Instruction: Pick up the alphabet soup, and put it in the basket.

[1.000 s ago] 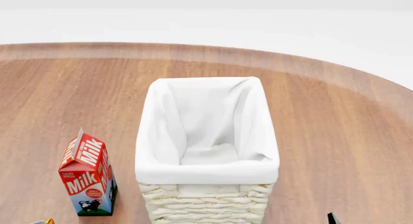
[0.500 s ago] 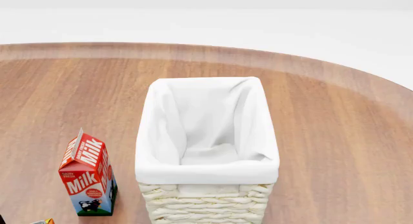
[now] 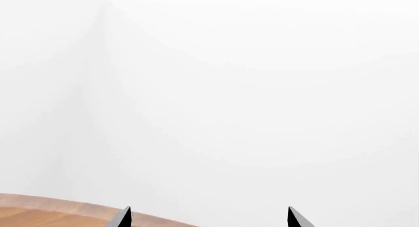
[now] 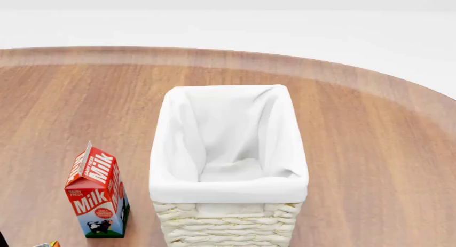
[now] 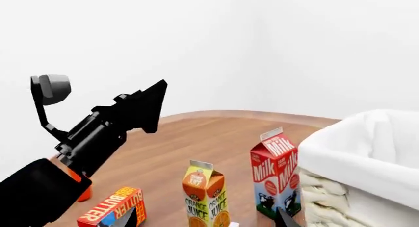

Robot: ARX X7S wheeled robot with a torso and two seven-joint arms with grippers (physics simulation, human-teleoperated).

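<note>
The alphabet soup is out of view in every frame. The basket (image 4: pixel 228 217), cream wicker with a white cloth lining, stands mid-table with only the cloth showing inside; its rim also shows in the right wrist view (image 5: pixel 366 158). My left gripper (image 3: pixel 208 218) is open, its two dark fingertips far apart, facing a white wall over the table's edge. My right gripper (image 5: pixel 206 219) is open too, low over the table, looking toward the cartons with the basket off to one side. The black left arm (image 5: pixel 91 138) reaches across that view.
A red milk carton (image 4: pixel 96 196) stands left of the basket and also shows in the right wrist view (image 5: pixel 275 175). An orange juice carton (image 5: pixel 205 195) and a butter box (image 5: pixel 115 207) stand on the round wooden table (image 4: pixel 370 151). A dark sliver (image 4: pixel 1 239) sits at the head view's bottom left corner.
The right gripper's dark tip has left the head view's bottom right edge. A dark sliver has come in at the bottom left corner. Basket and milk carton have not moved.
</note>
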